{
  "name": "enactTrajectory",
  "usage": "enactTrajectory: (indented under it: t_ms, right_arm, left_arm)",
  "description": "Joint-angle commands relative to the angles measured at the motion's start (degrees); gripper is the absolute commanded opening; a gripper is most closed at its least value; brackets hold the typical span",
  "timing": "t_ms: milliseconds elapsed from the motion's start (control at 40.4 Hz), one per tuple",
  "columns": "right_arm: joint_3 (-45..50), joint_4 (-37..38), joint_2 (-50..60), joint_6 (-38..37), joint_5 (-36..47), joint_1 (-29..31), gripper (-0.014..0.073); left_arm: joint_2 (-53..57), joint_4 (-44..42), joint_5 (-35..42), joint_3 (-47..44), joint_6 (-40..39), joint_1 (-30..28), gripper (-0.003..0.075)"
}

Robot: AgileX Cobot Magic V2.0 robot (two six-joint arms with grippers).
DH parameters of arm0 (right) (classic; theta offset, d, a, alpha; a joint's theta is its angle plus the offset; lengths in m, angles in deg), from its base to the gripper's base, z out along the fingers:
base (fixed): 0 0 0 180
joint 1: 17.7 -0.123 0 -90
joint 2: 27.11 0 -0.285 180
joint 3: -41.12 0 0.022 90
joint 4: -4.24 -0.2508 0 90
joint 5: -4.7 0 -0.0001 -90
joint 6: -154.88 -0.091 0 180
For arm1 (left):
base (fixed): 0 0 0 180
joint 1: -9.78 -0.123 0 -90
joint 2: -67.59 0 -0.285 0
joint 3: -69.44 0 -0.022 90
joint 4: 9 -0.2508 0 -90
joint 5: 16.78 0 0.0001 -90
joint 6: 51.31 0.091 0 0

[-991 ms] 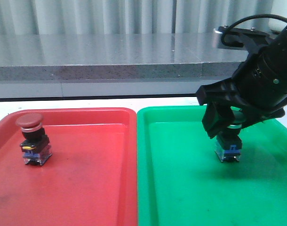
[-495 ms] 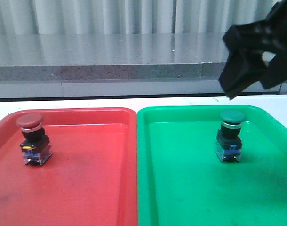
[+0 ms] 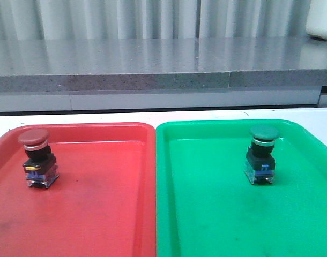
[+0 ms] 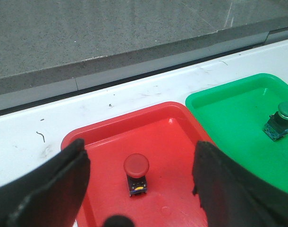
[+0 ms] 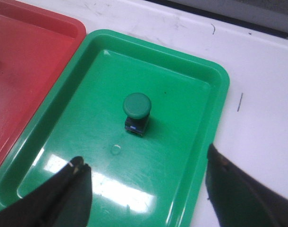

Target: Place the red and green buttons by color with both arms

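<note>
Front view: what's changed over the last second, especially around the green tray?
The right gripper let go of the green button, rose up and to the right, and has left the front view; its fingers now stand open above the green tray. The green button stayed upright where it was. The red button and red tray are unchanged.

The left hand (image 4: 139, 189) hangs above the red tray (image 4: 106, 142) with its two black fingers (image 4: 49, 189) spread wide and nothing between them. Framed in that gap, the red button (image 4: 136, 173) stands upright on the tray floor (its dark red cap facing up). Just beside the red tray lies the green tray (image 4: 219, 101), with the green button (image 4: 279, 121) standing in it. Both trays rest on the white bench (image 4: 30, 137), which carries a few dark scuff marks.
</note>
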Motion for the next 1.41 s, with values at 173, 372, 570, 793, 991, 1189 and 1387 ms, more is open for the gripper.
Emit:
enactTrajectory:
  t_ms: [173, 372, 570, 793, 991, 1189, 1387]
  right_arm:
    - [-1.4, 1.0, 9.2, 0.6, -3.9, 0.0, 0.0524]
    - [-1.4, 1.0, 11.0, 0.6, -4.8, 0.0, 0.0524]
    - [-1.4, 1.1, 11.0, 0.6, -4.1, 0.0, 0.0524]
    - [-1.4, 1.6, 11.0, 0.6, -4.1, 0.0, 0.0524]
    - [-1.4, 3.0, 11.0, 0.6, -4.1, 0.0, 0.0482]
    - [-1.4, 3.0, 11.0, 0.6, -4.1, 0.0, 0.0204]
    - [-1.4, 3.0, 11.0, 0.6, -4.1, 0.0, -0.0037]
  left_arm:
    - [0.0, 0.2, 4.4, 1.5, -0.1, 0.4, 0.0461]
    - [0.0, 0.2, 4.4, 1.5, -0.1, 0.4, 0.0461]
    - [0.0, 0.2, 4.4, 1.5, -0.1, 0.4, 0.0461]
    - [0.0, 0.2, 4.4, 1.5, -0.1, 0.4, 0.0461]
    - [0.0, 0.2, 4.4, 1.5, -0.1, 0.4, 0.0461]
    - [0.0, 0.2, 3.9, 1.5, -0.1, 0.4, 0.0402]
    - [0.0, 0.2, 3.5, 1.5, -0.1, 0.4, 0.0107]
